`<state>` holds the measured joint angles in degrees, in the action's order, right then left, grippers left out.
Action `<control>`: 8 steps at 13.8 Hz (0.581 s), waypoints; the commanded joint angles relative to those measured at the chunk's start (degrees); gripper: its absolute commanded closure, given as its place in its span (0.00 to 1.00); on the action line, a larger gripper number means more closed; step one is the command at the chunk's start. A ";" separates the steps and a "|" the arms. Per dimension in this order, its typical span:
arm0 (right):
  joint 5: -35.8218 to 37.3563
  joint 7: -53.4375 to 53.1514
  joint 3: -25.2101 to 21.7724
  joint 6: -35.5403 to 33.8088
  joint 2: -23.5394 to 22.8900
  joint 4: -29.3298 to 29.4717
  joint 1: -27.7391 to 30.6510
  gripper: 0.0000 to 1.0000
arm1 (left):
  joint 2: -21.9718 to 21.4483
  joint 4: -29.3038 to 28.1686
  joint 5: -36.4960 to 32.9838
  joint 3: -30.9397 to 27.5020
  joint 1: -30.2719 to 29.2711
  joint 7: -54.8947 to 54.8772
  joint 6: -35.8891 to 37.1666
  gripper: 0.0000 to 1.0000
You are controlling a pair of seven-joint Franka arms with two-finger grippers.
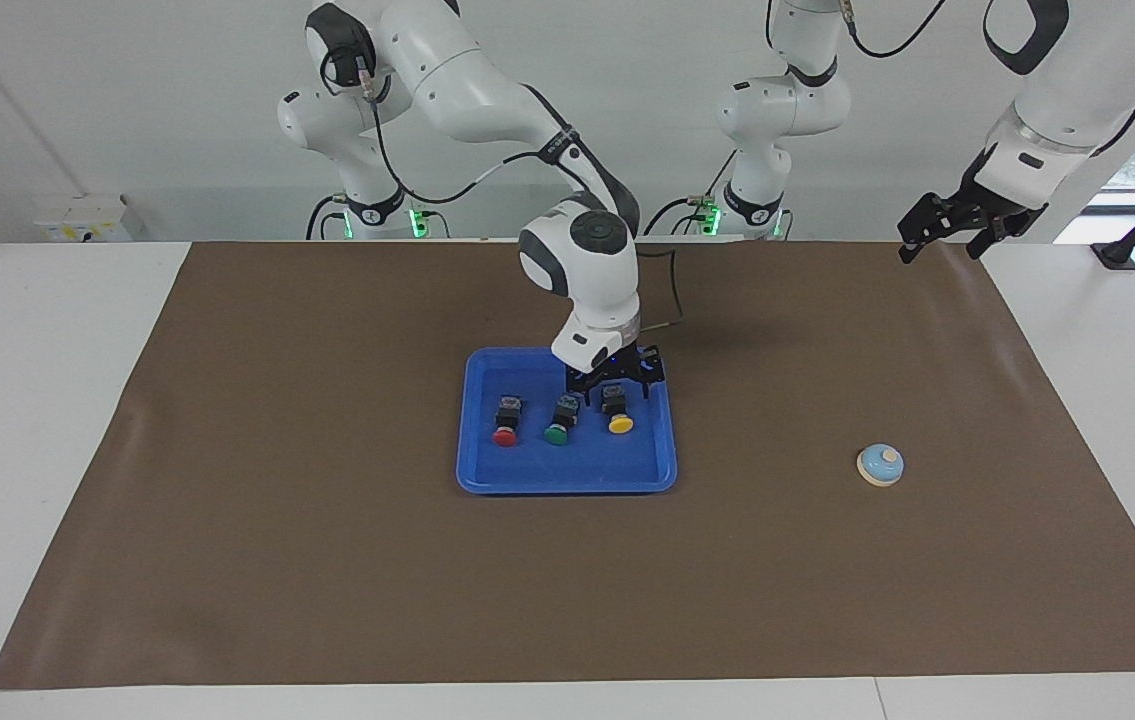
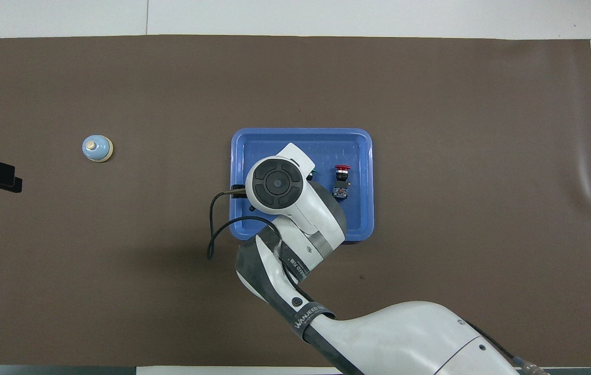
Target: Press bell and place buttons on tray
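Three buttons (image 1: 557, 418) in one tray (image 1: 487, 480), one bell (image 1: 880, 465) apart

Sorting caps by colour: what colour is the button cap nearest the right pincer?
Yellow: the yellow button lies on the tray, clearest in the facing view.

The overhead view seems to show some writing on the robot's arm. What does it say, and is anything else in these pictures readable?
"WANJEED": on the grey band around the right arm; letters after it are cut off by the band's curve.
Small print on the arm's grey wrist collar: too small to read.
Yellow marks on the white wall box: too small to read.
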<state>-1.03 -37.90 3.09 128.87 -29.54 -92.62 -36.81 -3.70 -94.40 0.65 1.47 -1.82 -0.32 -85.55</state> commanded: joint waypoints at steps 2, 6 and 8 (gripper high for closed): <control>-0.64 -0.69 -0.28 -7.74 2.37 3.15 2.52 0.00 | -1.22 -1.05 0.14 -0.15 0.06 0.41 0.38 0.00; -0.46 3.77 -0.28 -18.27 10.71 2.71 13.14 0.00 | -1.22 -1.05 0.14 -0.15 0.06 0.41 0.38 0.00; -0.46 9.91 -0.28 -22.24 13.53 2.79 18.67 0.00 | -1.22 -1.05 0.14 -0.15 0.15 0.41 0.38 0.00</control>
<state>-0.99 -32.84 2.01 109.69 -19.57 -88.46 -22.93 -3.70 -94.40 0.65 1.47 -1.82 -0.32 -85.55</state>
